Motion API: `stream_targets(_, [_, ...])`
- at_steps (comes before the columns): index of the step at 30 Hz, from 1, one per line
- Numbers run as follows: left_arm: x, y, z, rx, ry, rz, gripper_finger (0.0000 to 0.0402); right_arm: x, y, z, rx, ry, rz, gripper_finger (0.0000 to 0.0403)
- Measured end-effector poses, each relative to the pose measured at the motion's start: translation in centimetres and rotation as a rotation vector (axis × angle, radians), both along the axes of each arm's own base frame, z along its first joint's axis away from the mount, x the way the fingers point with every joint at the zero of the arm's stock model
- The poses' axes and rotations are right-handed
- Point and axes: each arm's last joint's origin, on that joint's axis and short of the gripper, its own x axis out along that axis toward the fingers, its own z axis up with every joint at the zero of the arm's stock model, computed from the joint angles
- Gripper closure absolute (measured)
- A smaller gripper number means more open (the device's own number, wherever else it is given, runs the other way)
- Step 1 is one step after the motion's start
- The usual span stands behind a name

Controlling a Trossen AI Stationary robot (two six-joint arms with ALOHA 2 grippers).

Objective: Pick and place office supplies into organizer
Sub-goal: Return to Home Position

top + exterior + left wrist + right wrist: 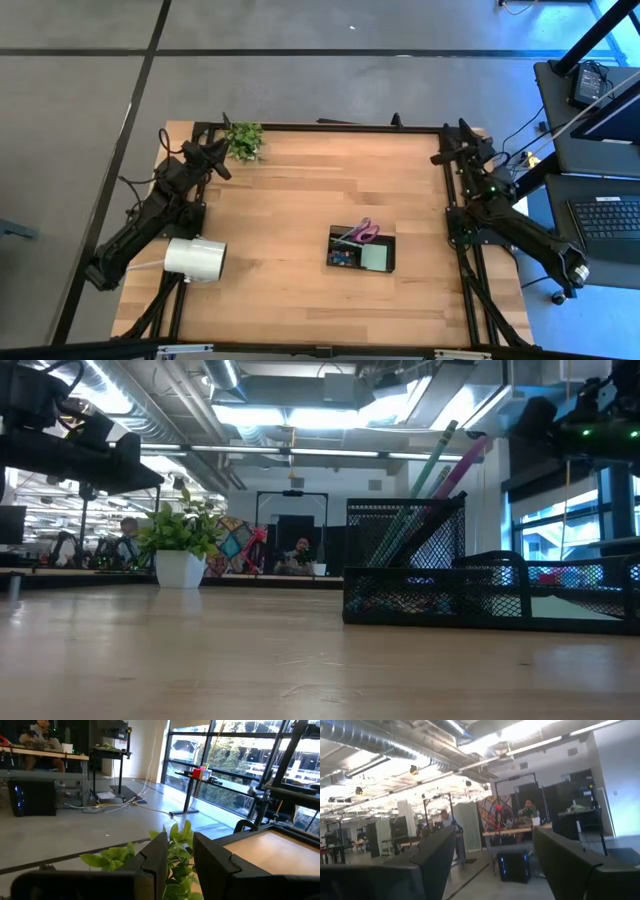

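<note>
From overhead: organizer (331, 262) mid-table, long axis left-right, scissors (362, 233) and sticky pad (377, 258) inside. It lies well nearer the picture's bottom edge than both jaws; right gripper (445, 152) is nearer than left gripper (218, 165). Low view: pens (432, 465) lean in its cup. Left wrist: jaws slightly parted, empty, plant (176, 840) just ahead. Right wrist: jaws wide apart, empty.
</note>
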Motion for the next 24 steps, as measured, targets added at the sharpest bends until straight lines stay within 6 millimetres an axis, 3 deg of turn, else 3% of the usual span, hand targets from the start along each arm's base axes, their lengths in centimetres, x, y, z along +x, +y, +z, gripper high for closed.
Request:
stream_targets(11, [0.0, 0.0, 0.0, 0.020, 0.029, 0.008, 0.0315, -1.2, 1.3, -0.3, 0.009, -0.018, 0.011, 0.0134])
stream_targets(24, [-0.1, 0.1, 0.0, 0.051, 0.074, 0.037, 0.0315, -0.5, 0.6, -3.4, 0.282, 0.156, 0.046, 0.0134])
